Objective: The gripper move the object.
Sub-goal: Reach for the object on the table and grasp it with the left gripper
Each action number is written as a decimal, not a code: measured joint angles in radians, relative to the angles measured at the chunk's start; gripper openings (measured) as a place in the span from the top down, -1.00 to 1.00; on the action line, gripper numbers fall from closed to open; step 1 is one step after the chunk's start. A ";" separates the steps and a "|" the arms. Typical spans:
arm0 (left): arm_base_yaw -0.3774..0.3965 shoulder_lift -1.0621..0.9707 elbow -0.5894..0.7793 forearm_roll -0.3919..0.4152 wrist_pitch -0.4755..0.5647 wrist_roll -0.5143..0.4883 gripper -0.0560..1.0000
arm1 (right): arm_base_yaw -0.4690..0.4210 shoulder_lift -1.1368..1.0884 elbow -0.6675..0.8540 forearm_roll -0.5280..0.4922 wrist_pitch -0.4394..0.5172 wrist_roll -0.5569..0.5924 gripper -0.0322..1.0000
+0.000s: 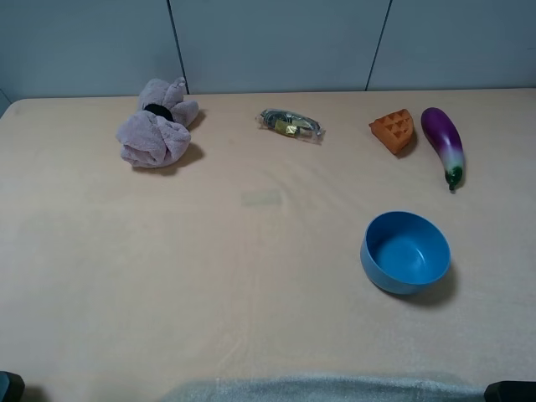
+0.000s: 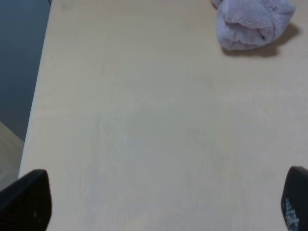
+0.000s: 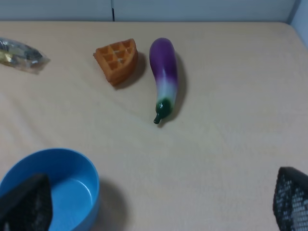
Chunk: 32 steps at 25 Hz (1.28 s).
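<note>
Right gripper (image 3: 159, 202): the two black fingers (image 3: 291, 199) stand wide apart, with bare table between them and nothing in their hold. In the right wrist view one finger overlaps the near rim of the blue bowl (image 3: 57, 178). Whether it touches the bowl cannot be told.

Left gripper (image 2: 161, 202): its fingers (image 2: 26, 199) are likewise spread wide and carry nothing. Only the beige table (image 2: 144, 120) lies between them. The pinkish plush toy (image 2: 252, 24) sits well beyond them.

Blue bowl (image 1: 405, 251): it stands upright and empty on the right half of the table (image 1: 209, 276), nearer the front edge than the other items and touching none of them.

Behind the bowl, toward the back wall, the purple eggplant (image 1: 442, 142) lies on its side with its green stem end pointing toward the bowl. The orange waffle piece (image 1: 394, 131) lies just beside the eggplant, apart from it. The right wrist view confirms the eggplant (image 3: 163, 72) and the waffle piece (image 3: 116, 60) side by side with a gap between.

A small clear packet (image 1: 290, 125) lies near the middle of the back edge. The plush toy (image 1: 157, 126) is at the back left, well apart from the bowl.
</note>
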 joint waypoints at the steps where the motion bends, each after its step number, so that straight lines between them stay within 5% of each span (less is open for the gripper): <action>1: 0.000 0.000 0.000 0.000 0.000 0.000 -0.91 | 0.000 0.000 0.000 0.000 0.000 0.000 -0.40; 32: 0.000 0.000 0.000 0.000 0.000 0.000 -0.91 | 0.000 0.000 0.000 0.000 0.000 0.000 -0.40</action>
